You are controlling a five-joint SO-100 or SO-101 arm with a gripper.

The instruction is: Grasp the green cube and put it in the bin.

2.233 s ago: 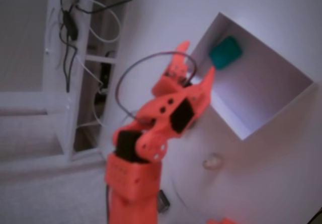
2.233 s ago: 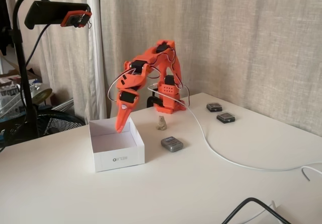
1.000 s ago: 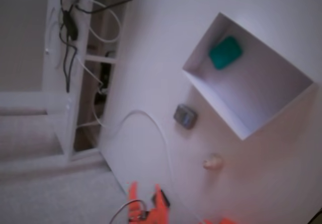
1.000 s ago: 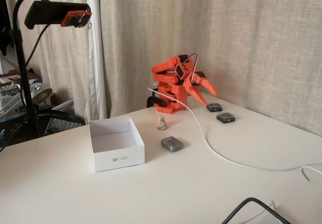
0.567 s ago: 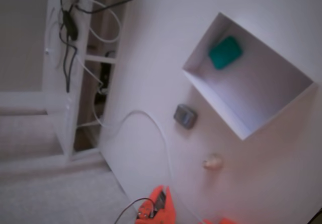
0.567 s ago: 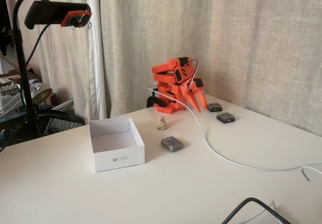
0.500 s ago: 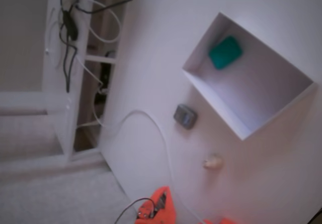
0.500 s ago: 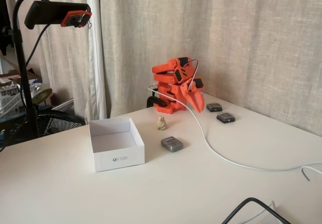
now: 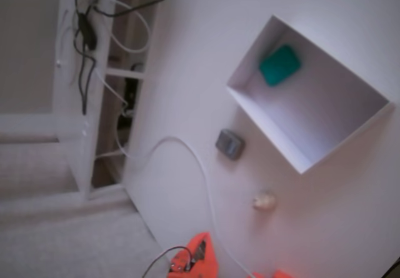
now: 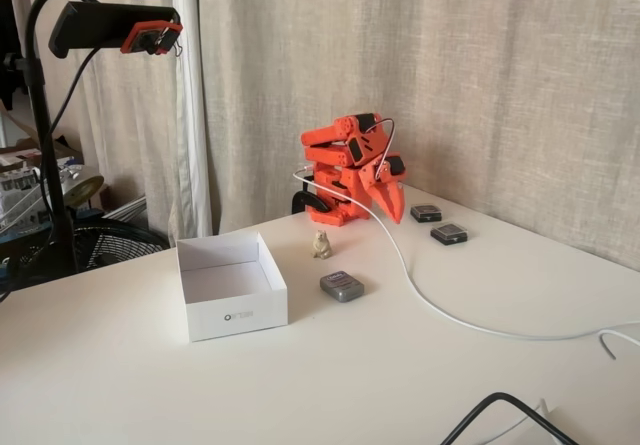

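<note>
In a fixed view, one bin [image 10: 232, 285] stood at the left, then one beige lump [image 10: 321, 244], one grey block [image 10: 342, 286], and two dark pads [image 10: 449, 233]. The green cube [image 9: 279, 65] lay alone inside the bin [image 9: 300, 158]. The gripper [image 10: 393, 208] was closed and empty.

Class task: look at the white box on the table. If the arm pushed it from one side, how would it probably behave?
The box looks thin-walled and open-topped, so it is probably light and would slide rather than tip on the smooth table. Its walls may flex. The green cube inside adds little weight.
</note>
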